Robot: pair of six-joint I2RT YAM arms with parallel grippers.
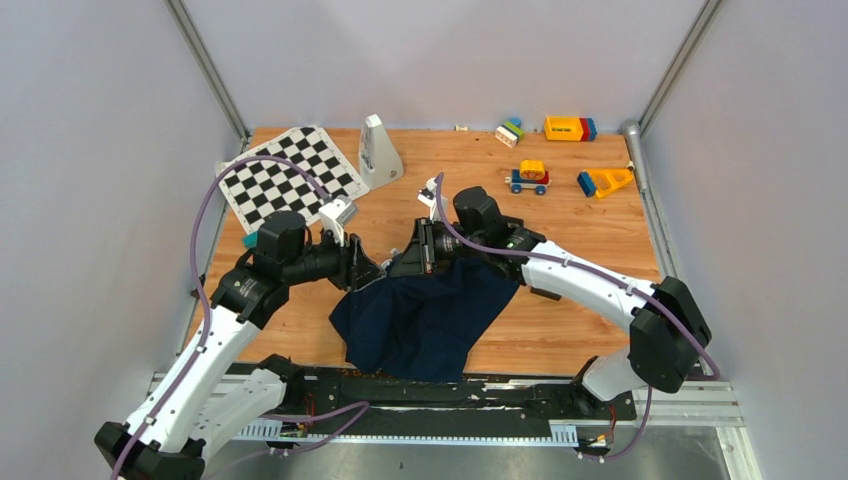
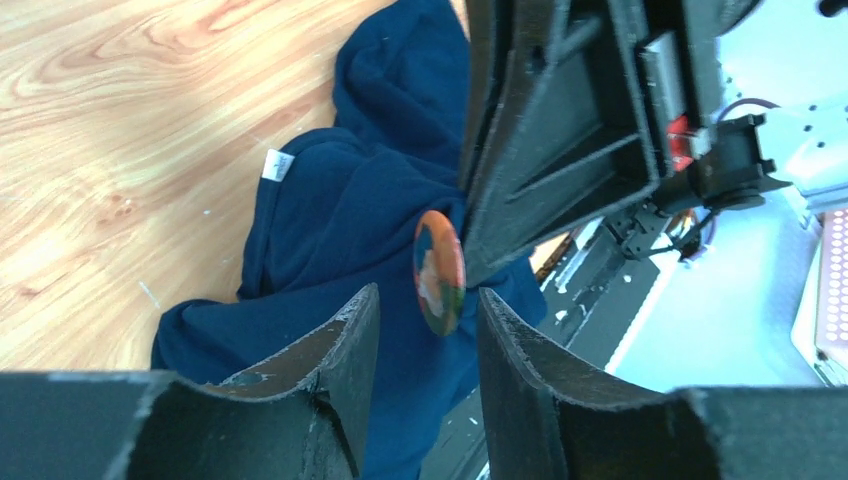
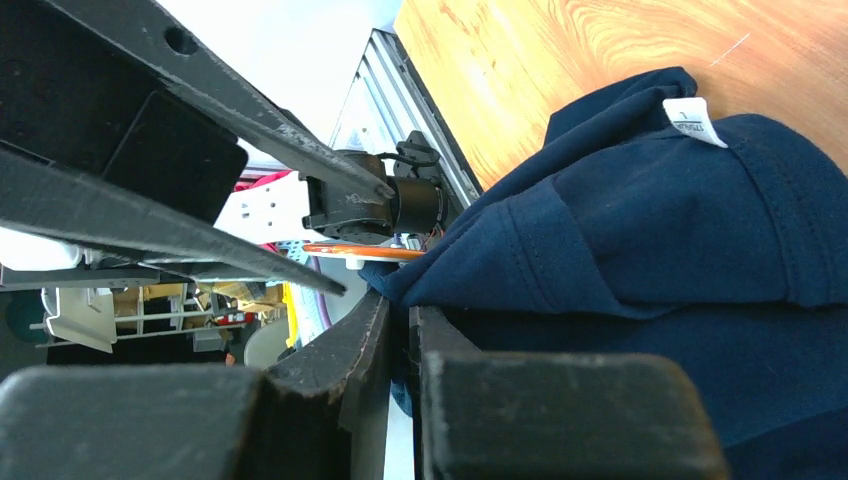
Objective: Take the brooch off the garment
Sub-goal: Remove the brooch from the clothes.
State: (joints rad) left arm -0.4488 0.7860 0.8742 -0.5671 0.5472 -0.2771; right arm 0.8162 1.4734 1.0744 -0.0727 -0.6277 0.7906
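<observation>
The brooch, pinned on the navy garment, stands at the tips of the spread jaws of the left gripper, apparently ungripped. The right gripper pinches cloth just beside it. Step in hand: grasping. Next: close on the rim, then pull clear.

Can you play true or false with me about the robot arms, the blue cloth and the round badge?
1. The brooch sits on the garment. True.
2. The right gripper is open and empty. False: it is pinched shut on the garment.
3. The left gripper has its jaws open, one each side of the brooch. True.
4. The toy car stands on the chequered mat. False: the toy car stands on the table, apart from the chequered mat.
</observation>
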